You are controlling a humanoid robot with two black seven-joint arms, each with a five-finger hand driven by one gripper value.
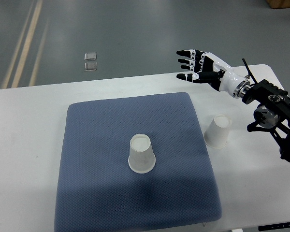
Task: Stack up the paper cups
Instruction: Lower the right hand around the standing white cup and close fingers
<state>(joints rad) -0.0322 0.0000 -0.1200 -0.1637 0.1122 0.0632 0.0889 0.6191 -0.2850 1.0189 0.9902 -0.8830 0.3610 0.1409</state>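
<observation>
On the near half of the blue mat [106, 193], nothing but pad fabric; its front edge runs close to the bottom of the frame. Mid-mat: one paper cup [141, 154], mouth down, base up, standing square on the pad. Off the mat's right edge, on the bare white surface [24, 145]: second paper cup [218, 131], also inverted, leaning slightly, apart from the pad but just beside it. The two cups are well apart from each other.

Farther back and to the right: right hand [199, 67], arm coming in from the right edge. Fingers spread and straight, palm side toward the mat, holding nothing. It hangs above the far edge of the surface, beyond both cups, touching neither.

Step, as I read it: stacking not begun; the hand is at the reach stage. The next move likely calls for lowering toward the nearer cup at the mat's edge, closing gently round its wall so it does not crush, lifting, then seating it over the cup on the pad.

Left arm: not seen anywhere. Right forearm is cut off at the frame edge. Two small pale squares [91, 61] on the floor beyond the surface, too small to identify. Whether the cups are single or already nested cannot be told.
</observation>
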